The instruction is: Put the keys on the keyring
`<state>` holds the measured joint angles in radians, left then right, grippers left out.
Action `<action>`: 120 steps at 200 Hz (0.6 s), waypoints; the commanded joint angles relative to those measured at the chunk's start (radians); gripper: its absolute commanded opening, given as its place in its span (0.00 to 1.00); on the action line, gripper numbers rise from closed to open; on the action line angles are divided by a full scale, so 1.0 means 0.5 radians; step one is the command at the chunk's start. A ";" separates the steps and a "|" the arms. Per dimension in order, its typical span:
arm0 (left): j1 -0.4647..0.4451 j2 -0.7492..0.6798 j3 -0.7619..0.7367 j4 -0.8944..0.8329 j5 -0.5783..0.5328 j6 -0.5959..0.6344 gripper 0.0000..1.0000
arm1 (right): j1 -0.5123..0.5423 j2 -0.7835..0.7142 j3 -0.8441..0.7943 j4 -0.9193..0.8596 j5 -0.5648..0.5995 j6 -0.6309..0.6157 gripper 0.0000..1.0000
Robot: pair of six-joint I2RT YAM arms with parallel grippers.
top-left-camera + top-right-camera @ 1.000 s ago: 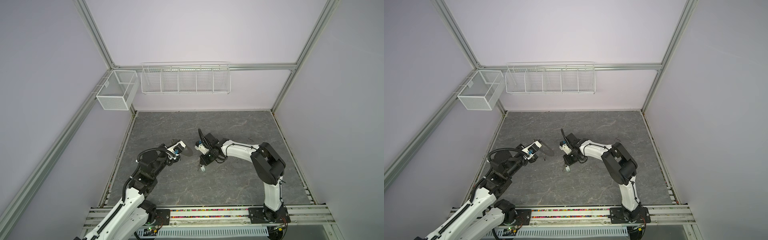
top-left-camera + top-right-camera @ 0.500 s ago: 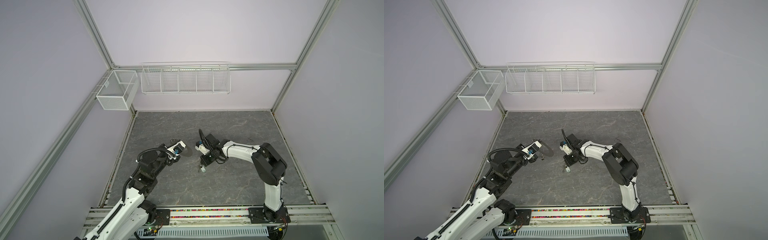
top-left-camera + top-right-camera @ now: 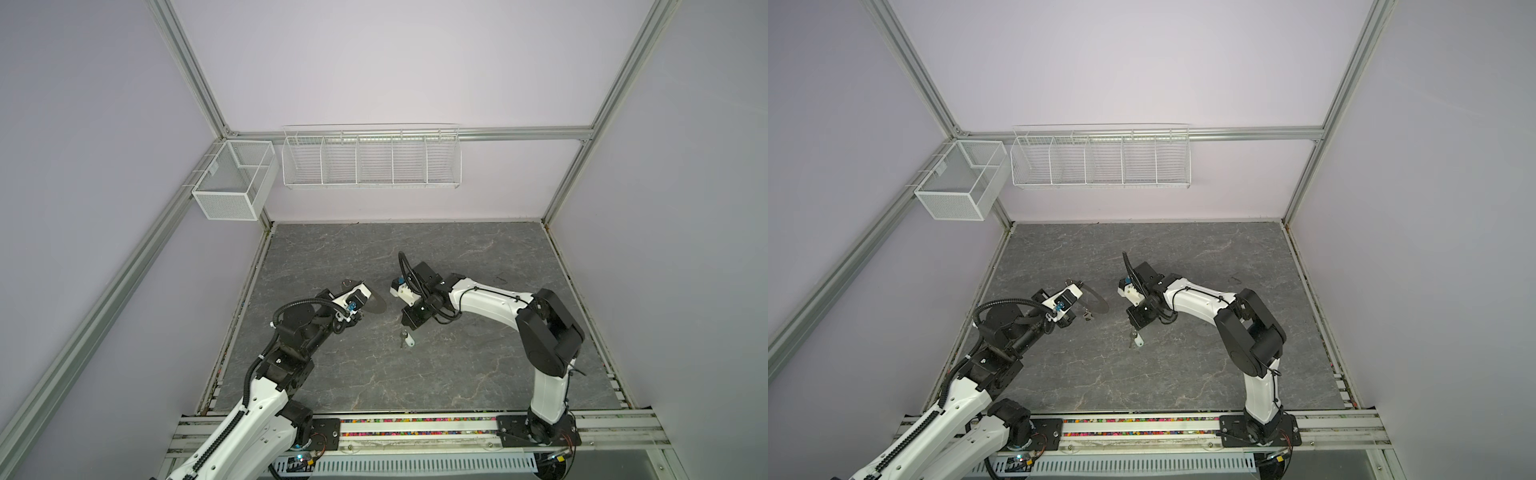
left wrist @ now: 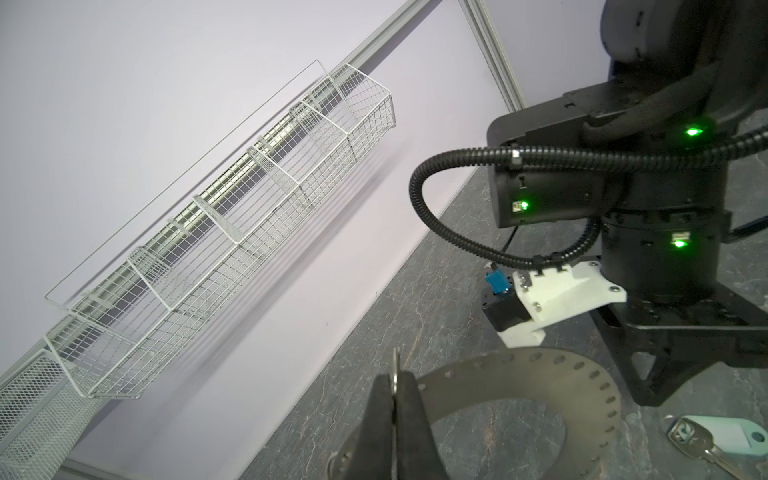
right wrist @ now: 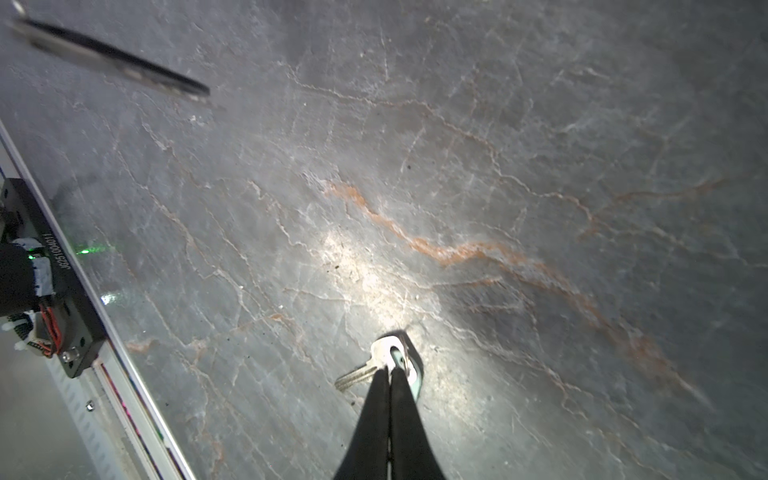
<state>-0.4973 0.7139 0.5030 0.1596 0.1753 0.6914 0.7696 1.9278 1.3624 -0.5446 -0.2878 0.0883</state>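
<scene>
Where lilac walls (image 3: 374, 62) rise, veined tabletop (image 3: 415, 374) underlies keyring (image 3: 376, 306)

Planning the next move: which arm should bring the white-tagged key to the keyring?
Right: the right gripper is just above the white-tagged key; the left gripper holds the keyring.

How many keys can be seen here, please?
1 clearly: the white-tag key on the table, at the tips of the right pincer. A thin metal piece in the left pincer, beside the ring, may be another; unclear.
</scene>
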 commanded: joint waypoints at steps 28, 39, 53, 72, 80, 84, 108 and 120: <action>0.011 -0.043 -0.013 0.062 0.051 -0.027 0.00 | 0.021 -0.040 -0.141 -0.042 0.061 -0.041 0.25; 0.012 -0.039 -0.018 0.062 0.058 -0.027 0.00 | 0.022 -0.036 -0.167 -0.003 0.063 -0.041 0.27; 0.013 -0.037 -0.018 0.070 0.061 -0.027 0.00 | 0.028 -0.017 -0.189 0.042 0.075 -0.039 0.27; 0.013 -0.035 -0.018 0.069 0.064 -0.026 0.00 | 0.038 -0.003 -0.208 0.091 0.102 -0.031 0.27; 0.010 -0.037 -0.018 0.066 0.064 -0.027 0.00 | 0.041 0.001 -0.211 0.111 0.114 -0.031 0.26; 0.013 -0.035 -0.018 0.065 0.064 -0.027 0.00 | 0.041 0.006 -0.207 0.115 0.121 -0.031 0.26; 0.012 -0.037 -0.020 0.063 0.064 -0.027 0.00 | 0.047 0.033 -0.189 0.146 0.119 -0.029 0.25; 0.012 -0.038 -0.018 0.062 0.062 -0.027 0.00 | 0.050 0.052 -0.179 0.144 0.109 -0.030 0.24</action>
<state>-0.4973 0.7086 0.5007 0.1596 0.1890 0.6884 0.7872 1.9305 1.2732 -0.4980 -0.2356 0.0780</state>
